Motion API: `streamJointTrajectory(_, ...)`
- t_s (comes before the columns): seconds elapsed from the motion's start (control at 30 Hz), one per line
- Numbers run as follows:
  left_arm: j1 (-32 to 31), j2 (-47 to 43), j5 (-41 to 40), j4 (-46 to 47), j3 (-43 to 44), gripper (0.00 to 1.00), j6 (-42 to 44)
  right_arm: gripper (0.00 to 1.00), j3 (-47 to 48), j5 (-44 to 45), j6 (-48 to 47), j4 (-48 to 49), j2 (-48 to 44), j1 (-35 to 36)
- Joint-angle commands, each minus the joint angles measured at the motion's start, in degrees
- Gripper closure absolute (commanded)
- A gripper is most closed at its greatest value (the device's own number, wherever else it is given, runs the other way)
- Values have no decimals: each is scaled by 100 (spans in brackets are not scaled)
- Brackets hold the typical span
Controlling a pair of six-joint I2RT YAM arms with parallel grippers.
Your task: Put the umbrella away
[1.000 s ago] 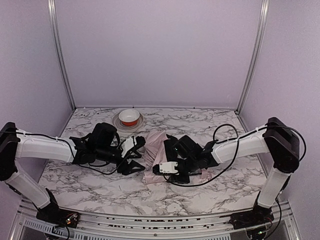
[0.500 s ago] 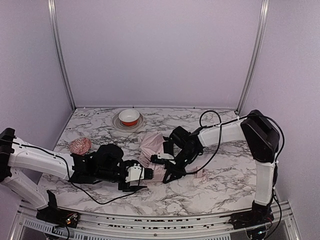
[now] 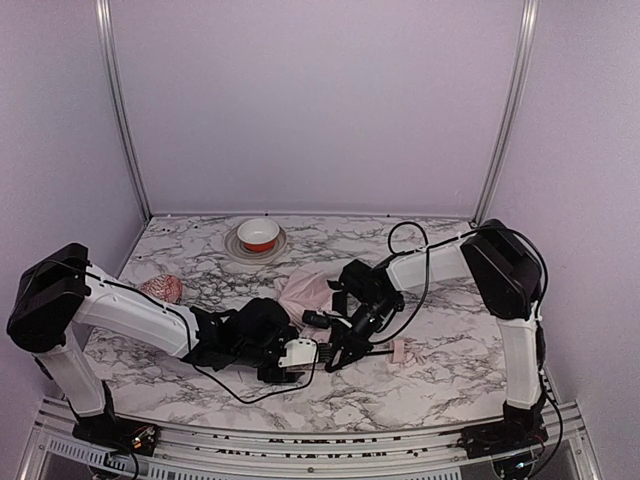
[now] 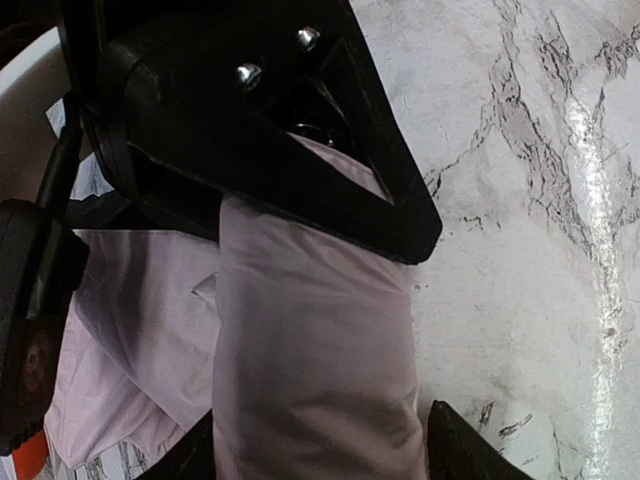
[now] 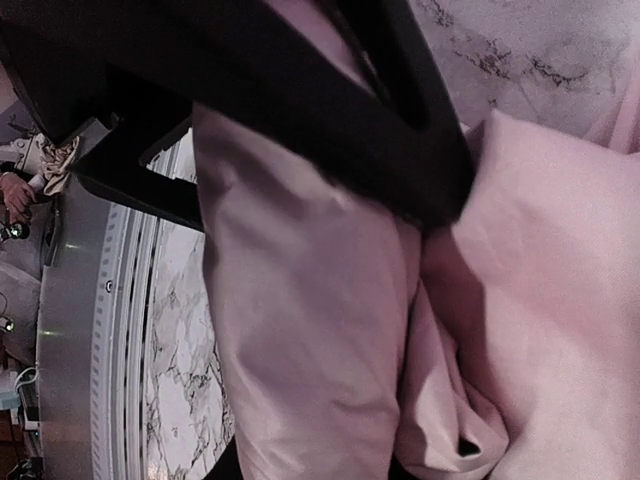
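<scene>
The umbrella [image 3: 305, 292] lies at the table's middle as a crumpled pale pink bundle, with its thin black shaft running right to the small pink handle knob [image 3: 400, 352]. My left gripper [image 3: 300, 353] comes in low from the left and is closing on a rolled part of the fabric [image 4: 315, 330]. My right gripper [image 3: 340, 345] faces it from the right, shut on the same pink roll [image 5: 300, 330]. The two grippers nearly touch. In each wrist view the other gripper's black body fills the top.
A reddish-pink knobbly ball [image 3: 162, 289] sits at the left. A red and white bowl [image 3: 259, 235] on a plate stands at the back centre. Cables loop over the right arm [image 3: 430, 265]. Purple walls close in the marble table [image 3: 470, 370].
My left arm came down at the front centre and is closing on the umbrella's fabric. My right gripper stayed near the middle. The knobbly ball came into view.
</scene>
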Motion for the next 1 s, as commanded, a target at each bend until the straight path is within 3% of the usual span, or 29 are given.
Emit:
streamJointTrajectory(0.0,-9,325,-270,-657,162,45,3,87,-78,79,146,-768,260,10)
streamJointTrajectory(0.17,-9,407,-80,-1105,268,81,-313,74,-20,289,423,-499,36,-50)
streamJointTrajectory(0.33,0,364,508,-1422,340,93,-596,58,-123,513,1021,293,-585,-285)
streamJointTrajectory(0.43,44,505,838,-1736,455,98,-732,48,-406,800,1237,831,-1169,-409)
streamJointTrajectory(0.57,228,897,1378,-2481,854,99,-969,43,-963,1373,1297,1443,-2030,-433)
streamJointTrajectory(0.8,670,1727,2671,-3684,1805,99,-1370,42,-2350,2435,1467,2954,-3549,-414)
streamJointTrajectory(0.97,938,2170,3205,-4198,2231,100,-1571,42,-3816,3215,896,4324,-4953,-158)
